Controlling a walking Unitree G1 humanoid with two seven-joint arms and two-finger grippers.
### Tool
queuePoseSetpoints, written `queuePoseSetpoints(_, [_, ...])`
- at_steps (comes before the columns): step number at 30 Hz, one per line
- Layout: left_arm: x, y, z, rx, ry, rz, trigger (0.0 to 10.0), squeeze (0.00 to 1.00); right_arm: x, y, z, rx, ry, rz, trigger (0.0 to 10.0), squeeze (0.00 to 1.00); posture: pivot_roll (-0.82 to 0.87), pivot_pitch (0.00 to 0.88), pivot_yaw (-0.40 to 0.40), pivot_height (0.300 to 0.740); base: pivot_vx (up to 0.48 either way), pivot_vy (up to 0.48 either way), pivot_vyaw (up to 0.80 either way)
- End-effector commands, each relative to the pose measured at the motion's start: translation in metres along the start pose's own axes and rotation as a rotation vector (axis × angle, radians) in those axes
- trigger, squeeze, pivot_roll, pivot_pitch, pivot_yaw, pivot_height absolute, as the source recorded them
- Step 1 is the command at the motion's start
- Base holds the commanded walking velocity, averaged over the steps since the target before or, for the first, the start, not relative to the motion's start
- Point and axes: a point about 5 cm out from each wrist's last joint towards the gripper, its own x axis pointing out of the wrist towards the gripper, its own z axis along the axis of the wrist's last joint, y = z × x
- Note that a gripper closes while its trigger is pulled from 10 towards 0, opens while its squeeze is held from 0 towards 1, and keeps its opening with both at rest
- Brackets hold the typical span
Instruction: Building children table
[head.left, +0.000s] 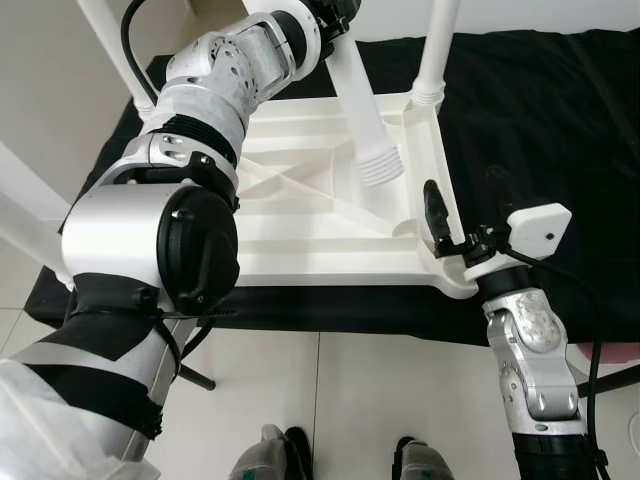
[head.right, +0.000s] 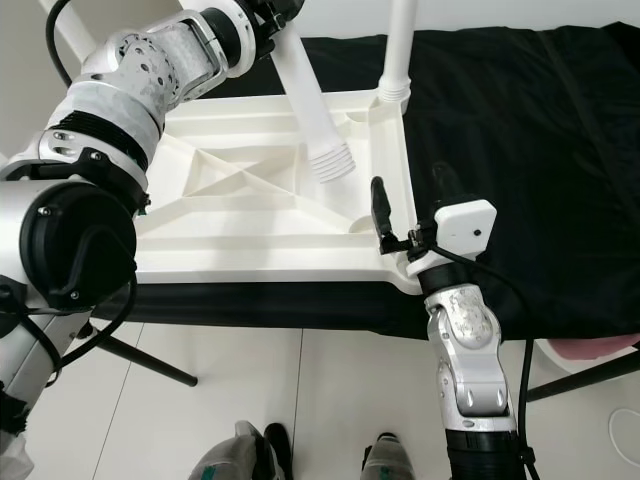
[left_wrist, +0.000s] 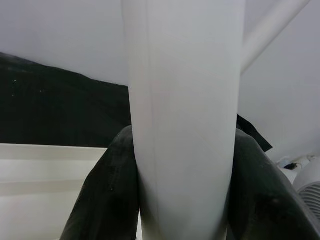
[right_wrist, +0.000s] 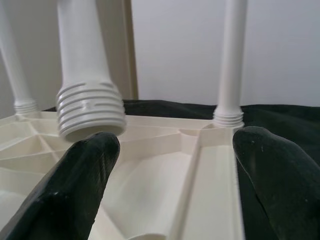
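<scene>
Upturned white tabletop on black cloth; threaded leg tilted above it.

Pale tiled floor, (likely plain) white wall

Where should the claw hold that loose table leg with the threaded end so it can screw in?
Grip the table leg on its smooth shaft, well above the ribbed threaded end, coming from the side as the left claw does. The round shaft fits between the fingers and the threads stay free.
</scene>
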Motion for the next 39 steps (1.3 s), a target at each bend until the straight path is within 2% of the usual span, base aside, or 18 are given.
queuePoseSetpoints(1, [-0.004, -0.007, 0.008, 0.053, -0.042, -0.205, 10.0, 0.0, 0.003, 0.006, -0.007, 0.019, 0.055, 0.057, 10.0, 0.0, -0.13, 0.102, 0.107, 0.74, 0.0, 0.0, 0.0])
queuePoseSetpoints(2, [-0.004, -0.006, 0.007, 0.104, -0.066, -0.189, 10.0, 0.0, 0.01, 0.009, -0.007, 0.03, 0.071, 0.123, 10.0, 0.0, -0.13, 0.091, 0.1, 0.74, 0.0, 0.0, 0.0])
queuePoseSetpoints(7, [-0.004, -0.006, 0.007, 0.104, -0.066, -0.189, 10.0, 0.0, 0.01, 0.009, -0.007, 0.03, 0.071, 0.123, 10.0, 0.0, -0.13, 0.091, 0.1, 0.74, 0.0, 0.0, 0.0])
queuePoseSetpoints(8, [-0.004, -0.007, 0.005, 0.143, -0.087, -0.19, 10.0, 0.0, 0.016, 0.011, -0.005, 0.042, 0.095, 0.182, 10.0, 0.0, -0.13, 0.082, 0.095, 0.74, 0.0, 0.0, 0.0])
queuePoseSetpoints(11, [-0.004, -0.007, 0.005, 0.143, -0.087, -0.19, 10.0, 0.0, 0.016, 0.011, -0.005, 0.042, 0.095, 0.182, 10.0, 0.0, -0.13, 0.082, 0.095, 0.74, 0.0, 0.0, 0.0])
queuePoseSetpoints(13, [-0.008, -0.01, -0.002, 0.206, -0.14, -0.198, 10.0, 0.0, 0.033, 0.007, 0.004, 0.088, 0.105, 0.221, 10.0, 0.0, -0.13, 0.062, 0.096, 0.74, 0.0, 0.0, 0.0])
queuePoseSetpoints(15, [-0.012, -0.013, -0.011, 0.224, -0.163, -0.218, 10.0, 0.0, 0.043, 0.004, 0.011, 0.141, 0.091, 0.204, 10.0, 0.0, -0.13, 0.055, 0.099, 0.74, 0.0, 0.0, 0.0])
queuePoseSetpoints(22, [-0.019, -0.019, -0.027, 0.297, -0.179, -0.236, 10.0, 0.0, 0.048, 0.001, 0.018, 0.17, 0.074, 0.205, 10.0, 0.0, -0.12, 0.041, 0.095, 0.74, 0.0, 0.0, 0.0])
queuePoseSetpoints(26, [-0.028, -0.029, -0.033, 0.378, -0.228, -0.277, 10.0, 0.0, 0.048, 0.001, 0.018, 0.185, 0.098, 0.236, 10.0, 0.0, -0.13, 0.021, 0.091, 0.74, 0.0, 0.0, 0.0])
queuePoseSetpoints(33, [-0.038, -0.037, -0.04, 0.423, -0.255, -0.294, 10.0, 0.0, 0.05, 0.002, 0.021, 0.199, 0.139, 0.29, 10.0, 0.0, -0.13, 0.009, 0.083, 0.74, 0.0, 0.0, 0.0])
queuePoseSetpoints(37, [-0.048, -0.054, -0.051, 0.443, -0.276, -0.317, 10.0, 0.0, 0.057, 0.006, 0.024, 0.154, 0.154, 0.363, 10.0, 0.0, -0.13, 0.0, 0.072, 0.74, 0.0, 0.0, 0.0])
queuePoseSetpoints(39, [-0.049, -0.057, -0.053, 0.446, -0.277, -0.32, 10.0, 0.0, 0.058, 0.007, 0.024, 0.14, 0.153, 0.369, 10.0, 0.0, -0.13, 0.0, 0.071, 0.74, 0.0, 0.0, 0.0])
